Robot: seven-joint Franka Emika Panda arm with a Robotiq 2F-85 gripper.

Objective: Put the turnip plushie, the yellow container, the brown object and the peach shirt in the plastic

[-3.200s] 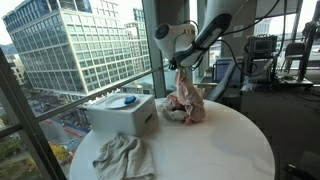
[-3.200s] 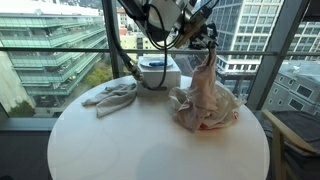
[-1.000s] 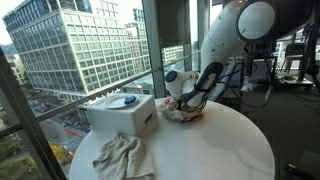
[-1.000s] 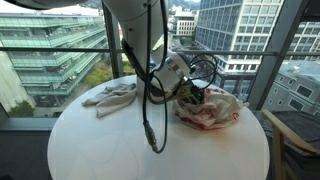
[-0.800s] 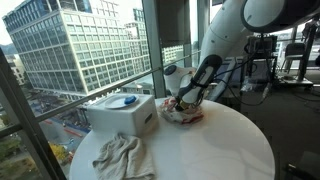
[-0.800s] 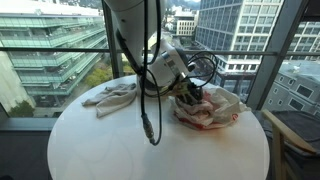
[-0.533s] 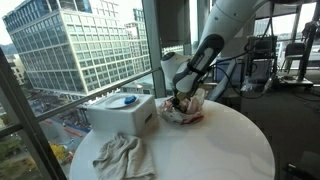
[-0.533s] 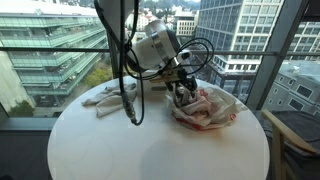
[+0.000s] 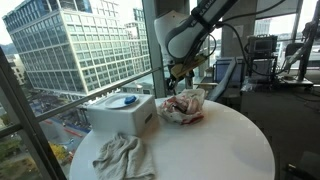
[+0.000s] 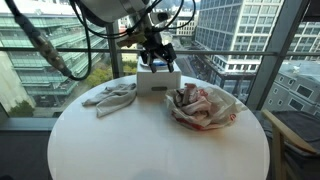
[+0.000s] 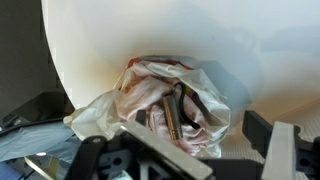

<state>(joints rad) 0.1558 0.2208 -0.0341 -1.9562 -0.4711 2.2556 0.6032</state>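
- The crumpled shirt point(image 9: 120, 155) lies at the left front of the table point(image 9: 235, 150), well apart from the plastic bag, so I'd say it's the piece not yet packed. It's floppy. Pinch just one fold and the rest could trail, drag across the table or snag on the way over.
- The white box point(image 9: 122, 112) with a blue thing point(image 9: 127, 100) on top sits between shirt and bag, so a low carry could clip it.
- The plastic bag point(image 9: 183, 106) slumps just beside the box. The wrist view shows the brown object point(image 11: 172, 115) lying inside; the rest of the contents I can't make out. The mouth looks saggy — a shirt dropped on the folds could slide off outside, or shove the light bag toward the edge.
- The pincer point(image 9: 180, 72) hangs off to the side of the bag and clear of it, pointing down. Its fingers are spread with nothing between them, and the arm arches in from high on the right.
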